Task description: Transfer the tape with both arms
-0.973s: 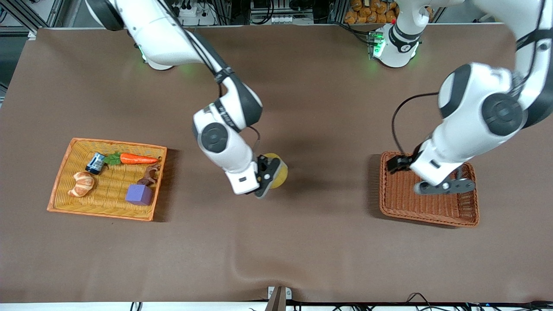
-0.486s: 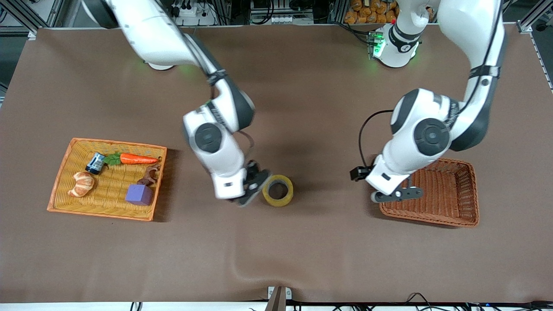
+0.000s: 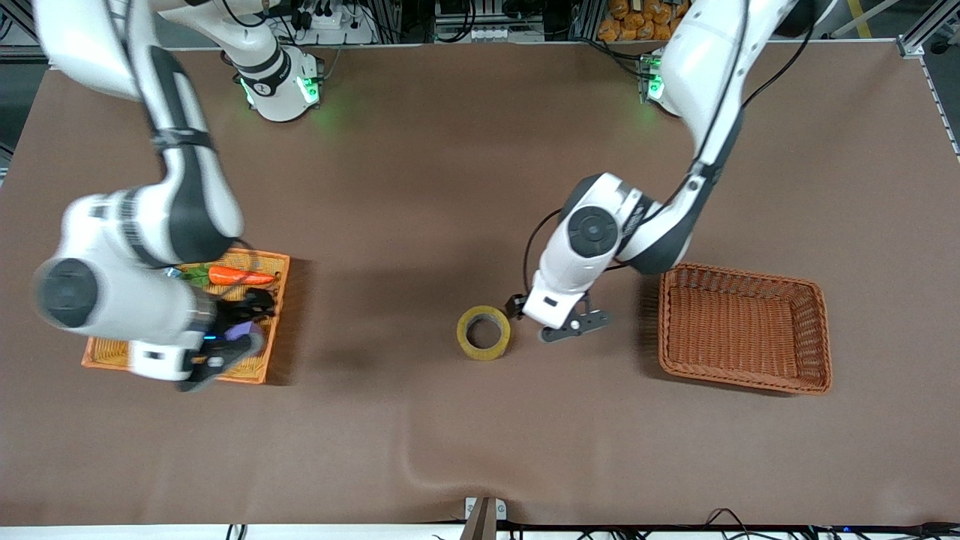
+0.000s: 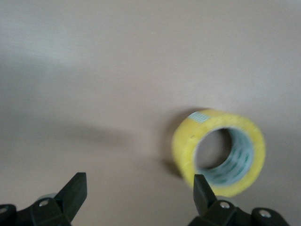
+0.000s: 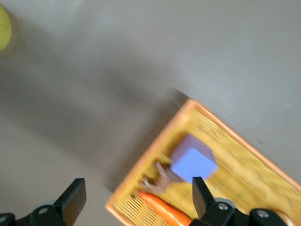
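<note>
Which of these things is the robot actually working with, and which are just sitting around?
Part of the job:
- tape, lying on the table
- left gripper, open beside the tape
- right gripper, open over the orange basket

Just lying about:
- carrot
- purple block
- brown basket

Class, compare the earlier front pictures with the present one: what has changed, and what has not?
The right gripper let go of the yellowish translucent tape roll on the table and swung back over the orange wicker tray. The left gripper, open, left the brown wicker basket and came beside the tape. Tray, basket and contents stayed put.
</note>
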### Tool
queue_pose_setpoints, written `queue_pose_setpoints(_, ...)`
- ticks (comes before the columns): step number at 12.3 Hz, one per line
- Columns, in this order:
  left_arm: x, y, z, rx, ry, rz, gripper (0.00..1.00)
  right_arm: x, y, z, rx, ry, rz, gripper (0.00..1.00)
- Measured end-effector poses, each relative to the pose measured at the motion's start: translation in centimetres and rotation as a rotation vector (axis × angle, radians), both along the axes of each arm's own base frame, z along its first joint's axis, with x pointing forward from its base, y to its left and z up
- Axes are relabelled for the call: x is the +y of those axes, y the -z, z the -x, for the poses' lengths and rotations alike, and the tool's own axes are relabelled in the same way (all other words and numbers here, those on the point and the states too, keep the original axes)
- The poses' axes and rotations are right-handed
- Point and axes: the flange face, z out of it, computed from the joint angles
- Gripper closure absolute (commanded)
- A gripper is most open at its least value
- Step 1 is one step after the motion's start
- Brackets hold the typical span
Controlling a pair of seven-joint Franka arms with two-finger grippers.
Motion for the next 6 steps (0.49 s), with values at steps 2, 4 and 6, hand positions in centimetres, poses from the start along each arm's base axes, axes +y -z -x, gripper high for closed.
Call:
queue_pose_setpoints(2, -0.3, 2.7, -1.6, -0.055, -0.052, 0.030, 0.00, -2.8, -4.5, 1.8, -0.030, 0.030, 0.008, 0.00)
queue_pose_setpoints(4, -1.0, 5.5, -1.5, -0.063, -0.061, 0.040, 0.00, -5.9, -9.9, 4.6, -0.067, 0.078, 0.035, 0.00)
queue_pose_setpoints(6, -2.6, 7.1, -0.4, -0.061, -0.057, 0.044, 0.00, -9.1, -13.9, 7.7, -0.063, 0.219, 0.069, 0.00)
